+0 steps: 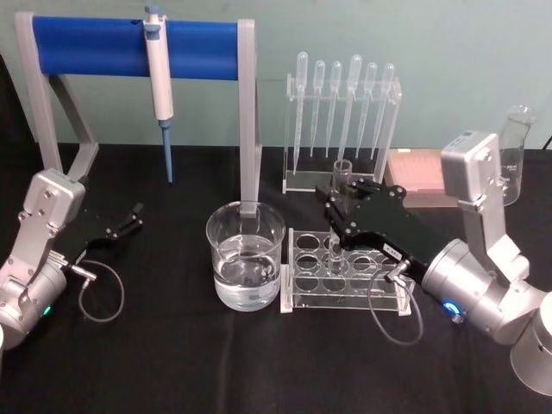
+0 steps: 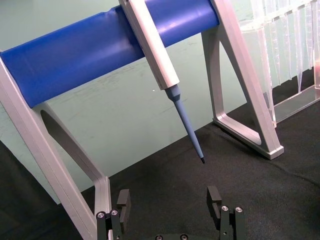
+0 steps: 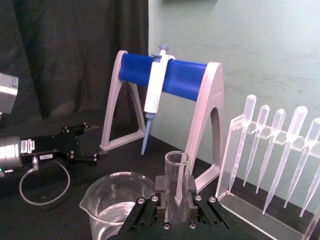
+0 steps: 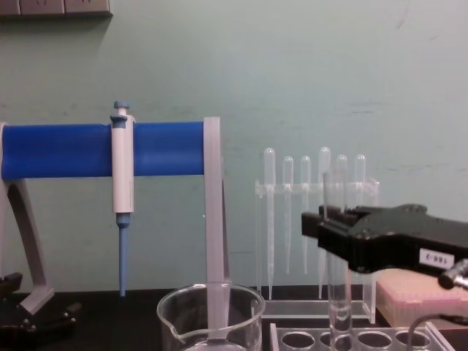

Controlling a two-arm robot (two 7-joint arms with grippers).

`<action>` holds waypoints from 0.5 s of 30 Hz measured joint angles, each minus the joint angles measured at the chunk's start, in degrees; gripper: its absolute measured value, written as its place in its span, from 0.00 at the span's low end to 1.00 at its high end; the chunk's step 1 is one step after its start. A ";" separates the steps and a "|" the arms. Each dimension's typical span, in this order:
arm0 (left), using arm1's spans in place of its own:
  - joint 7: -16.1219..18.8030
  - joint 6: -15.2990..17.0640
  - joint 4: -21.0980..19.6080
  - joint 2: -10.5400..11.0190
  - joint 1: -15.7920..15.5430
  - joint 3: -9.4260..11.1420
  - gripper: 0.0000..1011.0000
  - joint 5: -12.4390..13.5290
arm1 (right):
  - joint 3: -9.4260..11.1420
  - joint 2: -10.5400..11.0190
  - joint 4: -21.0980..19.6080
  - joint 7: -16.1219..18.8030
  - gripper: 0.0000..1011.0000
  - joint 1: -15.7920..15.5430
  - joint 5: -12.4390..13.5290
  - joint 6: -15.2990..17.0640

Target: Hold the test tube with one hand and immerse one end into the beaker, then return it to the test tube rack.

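Test tube [image 1: 341, 172]: held upright at the top of the rack [image 1: 345, 280], at 3 o'clock from the beaker [image 1: 245, 255]
Right gripper [image 1: 338, 220]: clamping the tube mid-length
Left gripper [image 1: 134, 216]: resting fingers apart, well away at 9 o'clock
Behind: pipettor [image 1: 159, 78] hanging; pipettes [image 1: 343, 103] at 12 o'clock

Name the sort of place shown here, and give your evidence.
Probably a laboratory bench: pipettes hang in a clear stand, a pipettor rests on a blue holder, and the right gripper grips a test tube beside a water-filled beaker.
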 joint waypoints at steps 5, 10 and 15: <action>0.00 0.00 0.00 0.00 0.00 0.00 0.99 0.00 | -0.67 -0.37 1.25 0.23 0.22 0.38 -1.21 0.12; 0.00 0.00 0.00 0.00 0.00 0.00 0.99 0.00 | -1.32 -0.53 2.30 0.57 0.22 0.92 -2.36 0.42; 0.00 0.00 0.00 0.00 0.00 0.00 0.99 0.00 | -1.94 -0.74 3.28 0.99 0.22 1.64 -3.53 0.99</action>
